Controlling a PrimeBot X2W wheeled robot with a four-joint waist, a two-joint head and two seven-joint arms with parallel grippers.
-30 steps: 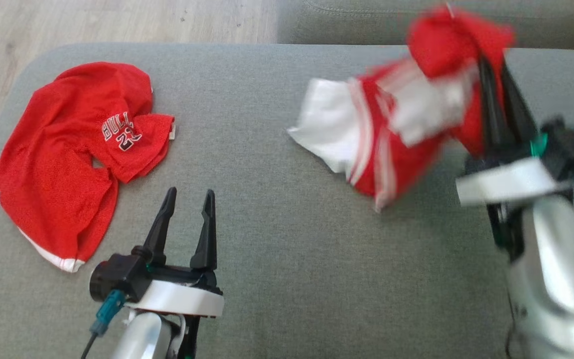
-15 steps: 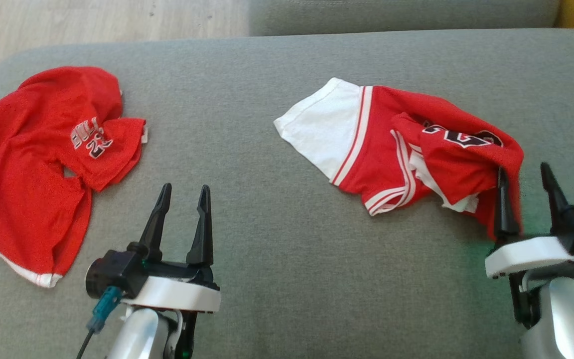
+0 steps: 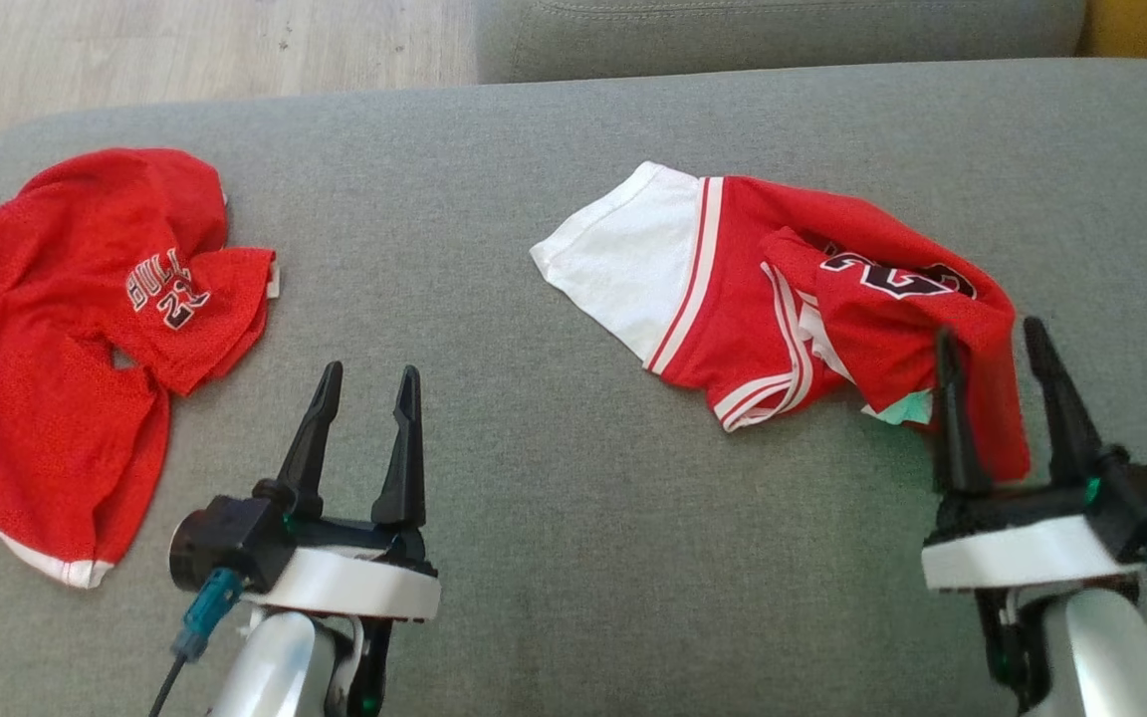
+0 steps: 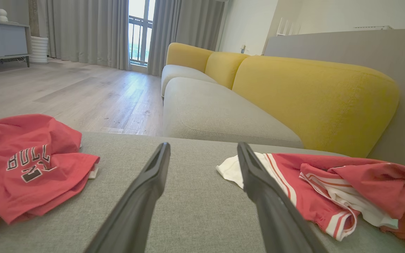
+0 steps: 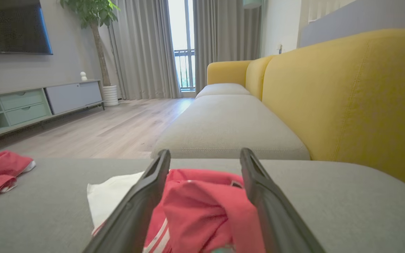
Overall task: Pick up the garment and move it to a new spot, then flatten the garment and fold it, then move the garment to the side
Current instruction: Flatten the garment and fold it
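The garment (image 3: 763,299), a red jersey with white trim and a white panel, lies crumpled on the right half of the grey cushion (image 3: 554,558). It also shows in the left wrist view (image 4: 329,189) and the right wrist view (image 5: 202,196). My right gripper (image 3: 989,339) stands open at the garment's near right corner, with a red fold lying loose between its fingers (image 5: 205,153). My left gripper (image 3: 370,373) is open and empty over bare cushion, left of the garment (image 4: 202,146).
A second red garment (image 3: 66,339) with lettering lies bunched at the cushion's left end (image 4: 30,165). Another grey cushion (image 3: 783,30) and wooden floor (image 3: 185,50) lie beyond the far edge. A yellow sofa back (image 5: 346,95) rises on the right.
My right gripper has opened and let go of the garment, which dropped from the air onto the cushion. The right arm has drawn back toward the near edge. The left arm has stayed put.
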